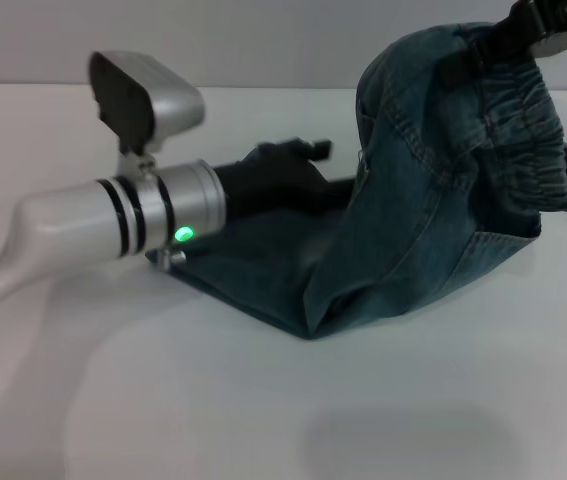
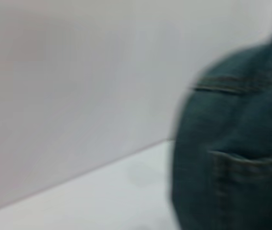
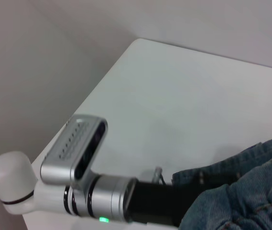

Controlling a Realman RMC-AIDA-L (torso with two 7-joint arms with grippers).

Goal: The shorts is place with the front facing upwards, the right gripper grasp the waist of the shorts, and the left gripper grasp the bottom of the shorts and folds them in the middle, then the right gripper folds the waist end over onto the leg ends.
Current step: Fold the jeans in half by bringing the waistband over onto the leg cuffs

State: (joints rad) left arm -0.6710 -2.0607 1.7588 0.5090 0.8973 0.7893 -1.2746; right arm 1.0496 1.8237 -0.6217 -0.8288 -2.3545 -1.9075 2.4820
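Observation:
The blue-green denim shorts [image 1: 413, 220] hang in a tall drape from my right gripper [image 1: 531, 28], which is shut on the gathered elastic waist [image 1: 538, 150] at the upper right, well above the table. The lower part of the shorts lies flat on the table. My left gripper [image 1: 298, 158], on the green-ringed wrist, is held over that flat denim, to the left of the lifted cloth. The leg ends are hidden behind the left gripper and the drape. The left wrist view shows mostly wall and table, with the denim [image 2: 236, 158] close by at the right. In the right wrist view the left arm [image 3: 102, 201] reaches to the shorts [image 3: 241, 201].
A white table [image 1: 263, 400] carries the work, and a pale wall stands behind it. The table's far left corner [image 3: 140, 42] and left edge show in the right wrist view. The left arm reaches across the table's left side.

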